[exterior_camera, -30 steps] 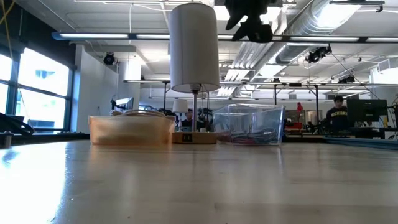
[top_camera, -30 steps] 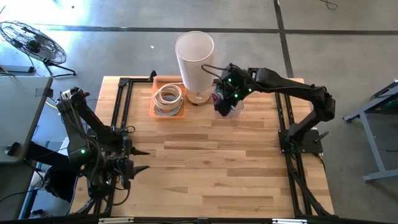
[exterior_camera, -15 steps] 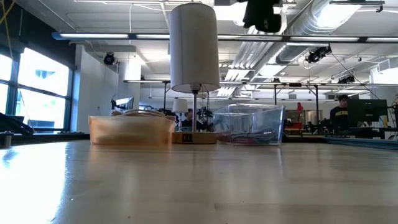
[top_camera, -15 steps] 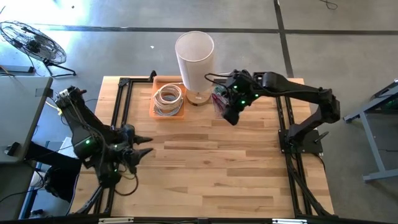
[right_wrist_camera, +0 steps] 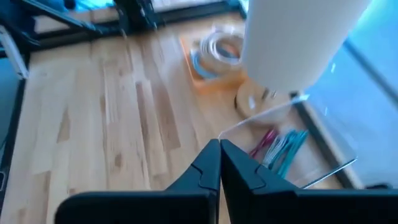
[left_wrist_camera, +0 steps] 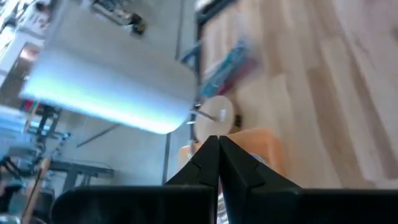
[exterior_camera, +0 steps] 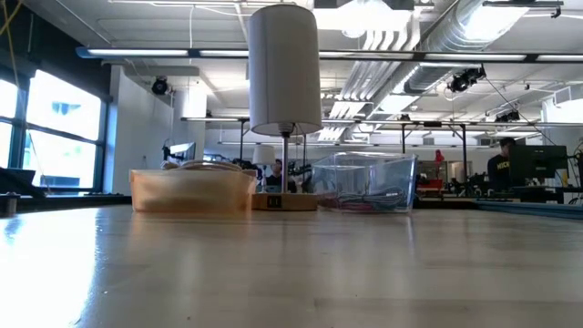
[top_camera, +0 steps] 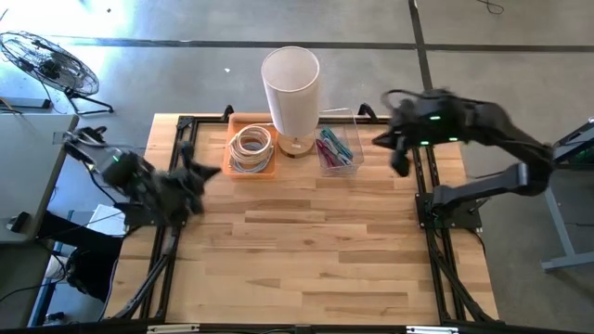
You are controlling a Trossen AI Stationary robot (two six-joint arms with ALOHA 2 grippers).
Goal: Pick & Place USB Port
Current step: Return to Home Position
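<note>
High view, and the sorting looked done. The coloured USB cables lay inside the transparent bin. The pale coiled cable sat in the orange bin, and the lamp stood between the two bins at the far edge of the table. Nothing loose on the boards that I could see.

The left gripper was out over the left edge of the table, well higher than the orange bin. Its wrist view showed the fingers pinched tip to tip with nothing between them. The right gripper hung off the right side of the transparent bin, near the table frame. Its own camera showed the same: fingers pressed together, empty.

Low view showed neither gripper, only the two bins and the lamp in a row. A person was at a desk far back in the room.

So where was the danger? On the way home, I'd say. The left gripper was well above the orange bin's wall, so only a low swing inward rather than back could shove that light bin and spill the coil. On the right, the arm was high above the transparent bin and off to its right, so only a low sweep could clip its rim and tip the cables out. And that lamp looked tall and top-heavy: one brush from either arm and it could topple across both bins. High, outward paths looked the safe call.
</note>
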